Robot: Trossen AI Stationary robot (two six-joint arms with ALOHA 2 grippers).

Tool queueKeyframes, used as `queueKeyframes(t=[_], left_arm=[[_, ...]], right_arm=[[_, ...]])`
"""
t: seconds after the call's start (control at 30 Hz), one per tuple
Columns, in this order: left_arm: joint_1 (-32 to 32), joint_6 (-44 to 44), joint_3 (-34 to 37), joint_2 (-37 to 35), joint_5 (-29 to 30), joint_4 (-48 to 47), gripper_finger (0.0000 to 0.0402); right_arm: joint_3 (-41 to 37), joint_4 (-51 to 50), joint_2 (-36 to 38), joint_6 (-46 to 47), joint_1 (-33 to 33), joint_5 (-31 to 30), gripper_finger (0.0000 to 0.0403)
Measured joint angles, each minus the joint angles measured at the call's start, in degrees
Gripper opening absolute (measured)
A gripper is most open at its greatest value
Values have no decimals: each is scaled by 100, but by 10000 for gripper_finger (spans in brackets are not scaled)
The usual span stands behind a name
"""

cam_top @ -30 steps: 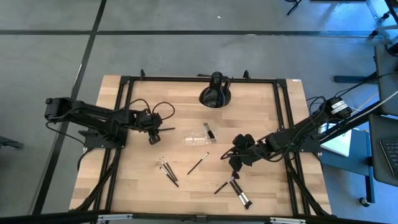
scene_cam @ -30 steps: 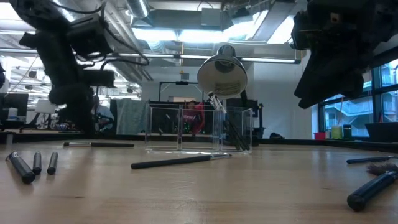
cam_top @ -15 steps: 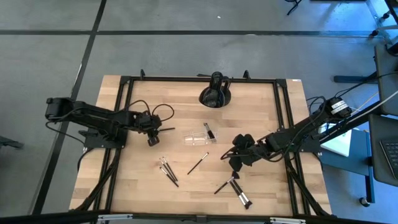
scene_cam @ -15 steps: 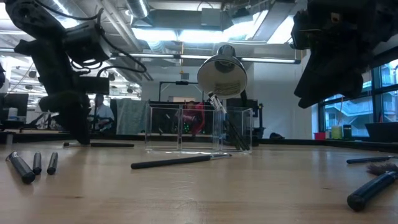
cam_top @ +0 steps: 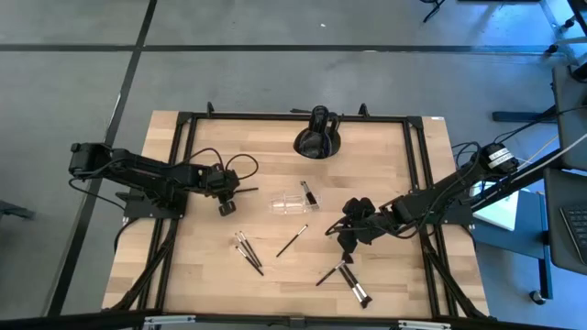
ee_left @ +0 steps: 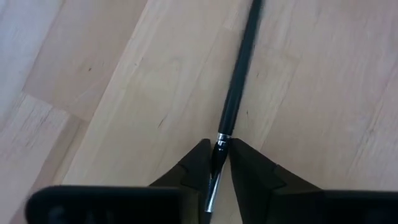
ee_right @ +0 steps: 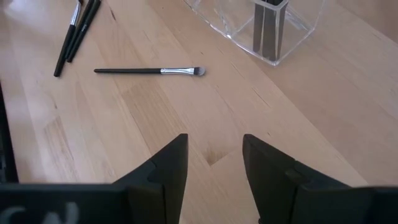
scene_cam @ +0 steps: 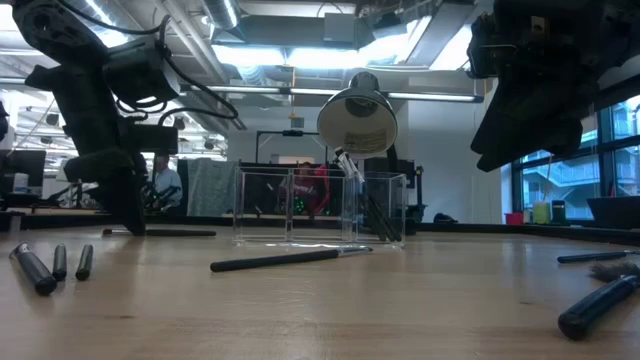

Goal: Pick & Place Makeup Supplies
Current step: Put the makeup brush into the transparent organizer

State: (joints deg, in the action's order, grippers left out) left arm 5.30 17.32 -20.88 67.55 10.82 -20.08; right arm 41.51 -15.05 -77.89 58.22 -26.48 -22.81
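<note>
A pale wooden table (cam_top: 202, 266) inside a black frame carries the whole scene, with grey floor around it and a bright workshop behind in the low view. The left gripper (ee_left: 216, 163) is low over the left half of the table, nearer the left edge than the centre, its fingers (ee_left: 194, 169) pinched on the silver ferrule of a thin dark brush (ee_left: 239, 81) that lies flat on the wood and points toward the middle. Just past that brush's far end stands the clear tray (cam_top: 295, 203), near the centre, with two brushes upright in a compartment. Farther out, three brushes (cam_top: 248, 250) lie bunched toward the front-left, a single brush (cam_top: 292, 241) lies slanted near the front centre, and a few more (cam_top: 347, 280) are scattered toward the front-right. The right gripper (ee_right: 214, 168) hangs parted and empty above the right half of the table, looking at the tray and the single brush. A black rounded object (cam_top: 317, 137) sits at the back edge. The hold appears to be at one end rather than mid-shaft, though the wrist view shows little of the bristle end; if so, the brush may pivot and droop when lifted, slip out, or strike the tray wall instead of dropping into a compartment.
</note>
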Motion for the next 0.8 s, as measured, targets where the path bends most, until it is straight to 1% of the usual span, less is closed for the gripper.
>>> queueKeyframes(t=[0.27,0.4,0.47,0.57,0.67,0.8], left_arm=[[5,68,-17,4,22,54,28],[-7,91,-257,28,-21,-178,28],[-53,93,-473,22,-110,-307,28],[-215,-21,-841,22,-261,-816,27],[-476,-99,-1269,15,-409,-1271,27],[-846,42,-1772,15,-823,-1848,29]], right_arm=[[-1,32,0,-2,6,-4,154],[-1,214,0,-90,41,-28,154],[-6,443,0,-272,78,-188,154],[-6,1213,-44,-997,157,-609,154],[-6,2283,-147,-2160,244,-526,154],[-6,3643,-333,-3703,304,-368,154]])
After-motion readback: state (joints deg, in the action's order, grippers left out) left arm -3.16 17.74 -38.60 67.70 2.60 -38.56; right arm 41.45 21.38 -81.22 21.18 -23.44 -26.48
